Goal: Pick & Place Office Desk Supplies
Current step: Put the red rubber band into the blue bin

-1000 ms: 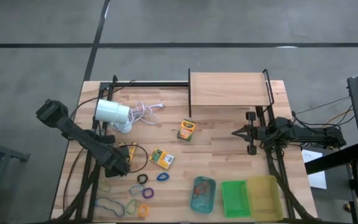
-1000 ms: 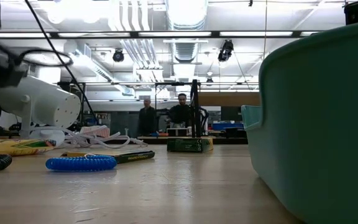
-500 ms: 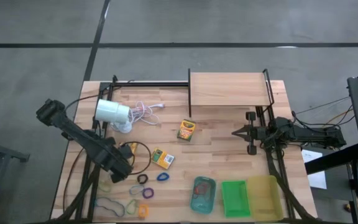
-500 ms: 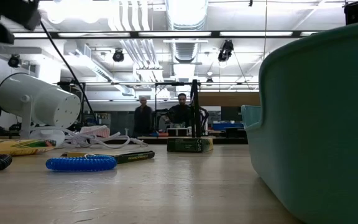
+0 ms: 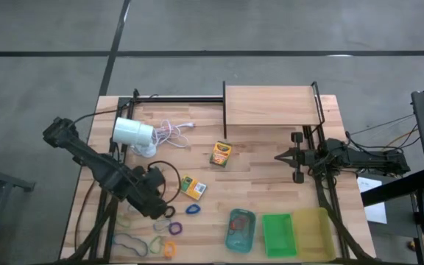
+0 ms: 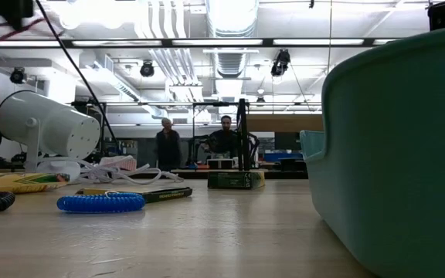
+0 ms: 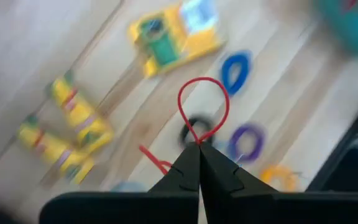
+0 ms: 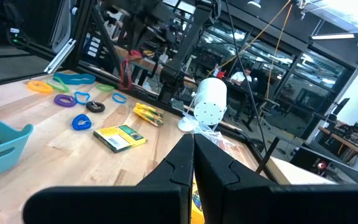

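Observation:
My left gripper [image 5: 157, 202] hangs over the table's near left part, shut on a thin red loop [image 7: 203, 106]. Below it lie a black loop [image 7: 194, 129], a blue loop [image 7: 235, 68], a purple loop [image 7: 248, 140] and an orange loop [image 7: 277, 176]. A crayon box [image 5: 192, 188] lies flat beside them, and another crayon box [image 5: 221, 153] lies mid-table. Small yellow pieces [image 7: 79, 118] lie close by. My right gripper [image 5: 280, 156] waits shut at the table's right side. My left gripper pinches the red loop at its narrow end [image 7: 195, 140] between the free ends of its two fingers. The fingers come from above, pointing steeply down. The loop's round part stands out past the fingertips, clear of the table, and a short red tail [image 7: 155, 160] shows beside them.
A white lamp [image 5: 133, 132] with its cord [image 5: 169, 132] lies at the far left. A wooden shelf [image 5: 272, 104] stands at the far edge. Teal [image 5: 240, 229], green [image 5: 278, 234] and yellow [image 5: 313, 232] trays sit in a row at the near right. People stand in the room beyond.
My left gripper has risen, going up out of the low view, and has shifted a little toward the table's right and near edges over the loops, rolling as it went. It has stayed shut.

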Robot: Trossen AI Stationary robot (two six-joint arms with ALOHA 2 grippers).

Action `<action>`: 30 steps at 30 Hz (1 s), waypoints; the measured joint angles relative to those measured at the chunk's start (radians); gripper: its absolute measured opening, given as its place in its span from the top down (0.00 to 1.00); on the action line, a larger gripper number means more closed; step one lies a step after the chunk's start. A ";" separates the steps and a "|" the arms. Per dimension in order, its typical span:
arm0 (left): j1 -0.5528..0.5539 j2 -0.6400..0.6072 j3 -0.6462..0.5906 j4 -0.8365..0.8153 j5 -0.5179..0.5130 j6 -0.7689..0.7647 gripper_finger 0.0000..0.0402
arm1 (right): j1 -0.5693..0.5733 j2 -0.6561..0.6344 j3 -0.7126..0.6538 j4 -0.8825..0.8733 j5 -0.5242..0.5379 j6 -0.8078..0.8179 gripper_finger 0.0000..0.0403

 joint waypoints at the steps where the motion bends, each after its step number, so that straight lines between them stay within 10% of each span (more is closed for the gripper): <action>1: 0.000 0.000 -0.001 0.031 -0.028 0.002 0.99 | 0.000 0.000 0.000 0.000 0.000 0.000 0.98; 14: 0.000 0.055 -0.007 0.641 -0.434 0.410 0.99 | 0.000 0.000 0.000 0.000 0.000 0.000 0.98; 30: 0.016 0.339 -0.007 1.409 -0.458 1.084 0.99 | 0.000 0.000 0.000 0.000 0.000 0.000 0.98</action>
